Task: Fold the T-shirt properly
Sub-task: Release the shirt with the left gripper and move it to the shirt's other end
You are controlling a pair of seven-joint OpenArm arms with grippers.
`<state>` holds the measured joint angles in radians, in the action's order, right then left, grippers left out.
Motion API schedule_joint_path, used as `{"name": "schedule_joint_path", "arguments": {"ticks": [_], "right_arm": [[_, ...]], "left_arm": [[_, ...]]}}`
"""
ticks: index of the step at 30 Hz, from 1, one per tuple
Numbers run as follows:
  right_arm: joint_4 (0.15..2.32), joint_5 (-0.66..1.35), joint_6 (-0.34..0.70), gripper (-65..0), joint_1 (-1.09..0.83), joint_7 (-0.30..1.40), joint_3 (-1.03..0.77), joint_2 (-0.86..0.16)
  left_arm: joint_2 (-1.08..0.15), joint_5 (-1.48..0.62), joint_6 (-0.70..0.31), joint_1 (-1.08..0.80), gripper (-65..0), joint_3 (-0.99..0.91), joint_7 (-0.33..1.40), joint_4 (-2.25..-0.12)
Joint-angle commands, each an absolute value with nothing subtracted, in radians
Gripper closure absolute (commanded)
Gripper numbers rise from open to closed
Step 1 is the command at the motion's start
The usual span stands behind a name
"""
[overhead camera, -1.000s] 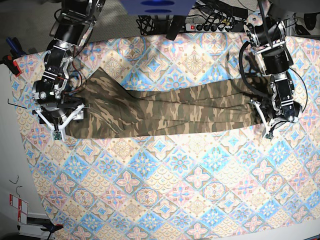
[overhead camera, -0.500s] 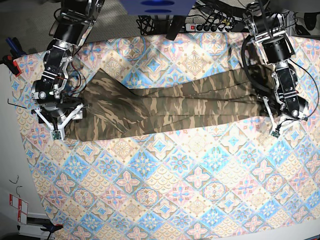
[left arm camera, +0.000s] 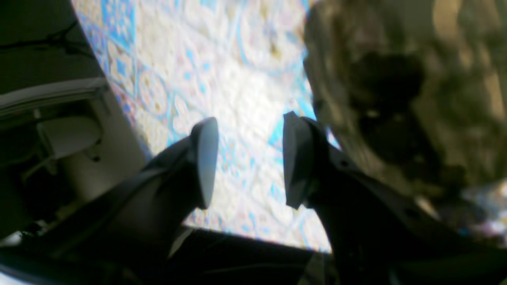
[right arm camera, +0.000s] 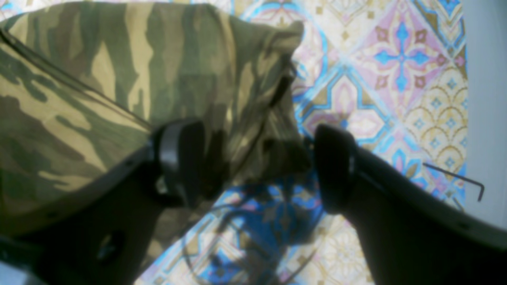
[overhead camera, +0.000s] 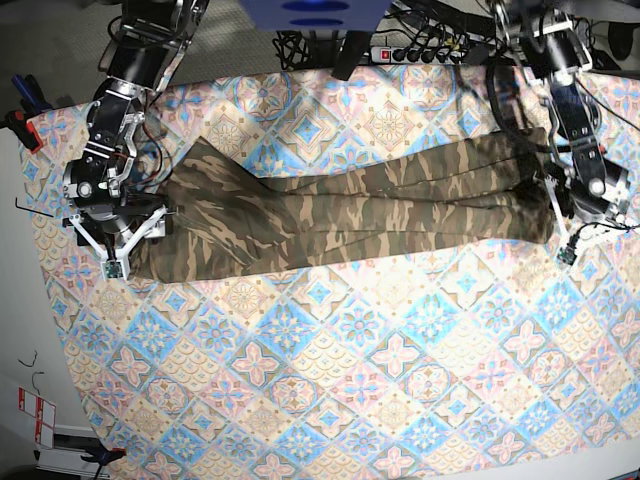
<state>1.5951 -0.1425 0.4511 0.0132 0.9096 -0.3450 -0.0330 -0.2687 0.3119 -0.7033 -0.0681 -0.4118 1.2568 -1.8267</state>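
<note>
The camouflage T-shirt (overhead camera: pixel 350 215) lies stretched into a long narrow band across the patterned tablecloth (overhead camera: pixel 350 380), from the left edge to the right. My right gripper (overhead camera: pixel 118 238) is at the shirt's left end. In the right wrist view (right arm camera: pixel 253 162) its jaws stand wide apart with the shirt's corner (right arm camera: pixel 253 118) lying between them. My left gripper (overhead camera: pixel 575 228) is at the shirt's right end. In the left wrist view (left arm camera: pixel 247 158) it is open and empty over bare cloth, with the blurred shirt edge (left arm camera: pixel 396 99) just to its right.
A thin metal hex key (right arm camera: pixel 455 178) lies near the tablecloth's edge beside my right gripper. A power strip (overhead camera: pixel 420 50) with cables sits behind the table's far edge. Clamps (overhead camera: pixel 20 120) hold the cloth at the far left.
My left gripper has moved right and up, drawing the shirt's right end out toward the table's right side, so the shirt lies longer and straighter. My right gripper has hardly moved.
</note>
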Motion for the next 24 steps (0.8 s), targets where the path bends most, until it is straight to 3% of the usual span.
{"name": "schedule_joint_path", "arguments": {"ticks": [1, 10, 15, 24], "right_arm": [[1.613, -0.134, 0.452, -43.3, 0.030, 0.894, -0.346, -0.044], [1.612, -0.136, 0.452, -43.3, 0.008, 0.889, -0.344, -0.044], [1.609, -0.139, 0.452, -43.3, 0.001, 0.886, -0.280, -0.044], [1.612, -0.139, 0.452, -43.3, -0.025, 0.885, -0.220, -0.045]], "left_arm": [[-0.282, 0.305, -0.698, -0.084, -26.1, -0.418, 1.253, -1.868], [-0.231, 0.061, -0.698, -0.148, -27.8, -0.855, 1.247, -1.837], [-0.277, -0.156, -0.698, -0.202, -43.2, -0.852, 1.245, -1.678], [-0.355, -0.567, -0.698, -0.229, -43.2, -0.816, 1.150, -1.458]]}}
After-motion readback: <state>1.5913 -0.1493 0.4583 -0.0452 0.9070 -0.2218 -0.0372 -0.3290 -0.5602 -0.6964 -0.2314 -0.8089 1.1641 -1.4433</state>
